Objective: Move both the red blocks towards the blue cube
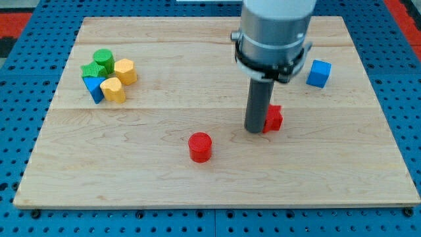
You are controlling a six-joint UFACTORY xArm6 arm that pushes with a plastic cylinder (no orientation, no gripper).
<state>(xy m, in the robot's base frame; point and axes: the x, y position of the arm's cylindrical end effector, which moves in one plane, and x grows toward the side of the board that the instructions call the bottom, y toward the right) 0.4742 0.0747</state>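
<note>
Arm enters from view's top, grey cylindrical body at centre-right, dark rod hanging straight down, upright. My tip [254, 130] rests low at the surface, mid-view.

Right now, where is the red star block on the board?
The red star block lies right of the board's centre, touching the right side of my tip. The blue cube is up and to its right, the red cylinder down-left.
</note>
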